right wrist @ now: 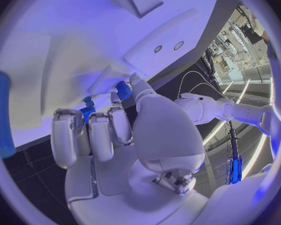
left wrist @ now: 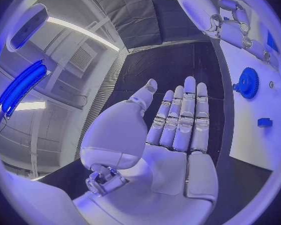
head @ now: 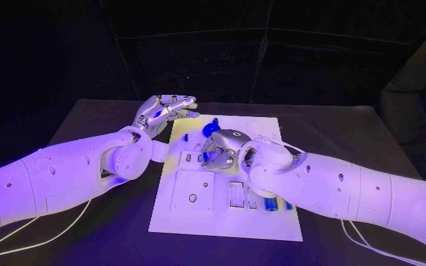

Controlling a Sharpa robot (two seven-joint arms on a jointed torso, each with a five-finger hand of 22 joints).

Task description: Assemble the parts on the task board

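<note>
One white task board (head: 222, 217) on the black table (head: 346, 130), one blue gear (head: 210, 129), left hand (head: 164, 111) spread flat and empty, right hand (head: 222, 149) pinching one small blue part (right wrist: 122, 90).

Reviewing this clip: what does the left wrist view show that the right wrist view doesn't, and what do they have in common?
Left wrist view alone: the left hand held flat, fingers straight and close together, holding nothing, beside the board's edge; a blue gear and a small blue block on the board.

Right wrist view alone: the right hand with fingers curled down over the board, a small blue part at its fingertips; whether it is gripped I cannot tell.

Both: the white task board and part of the other arm.
</note>
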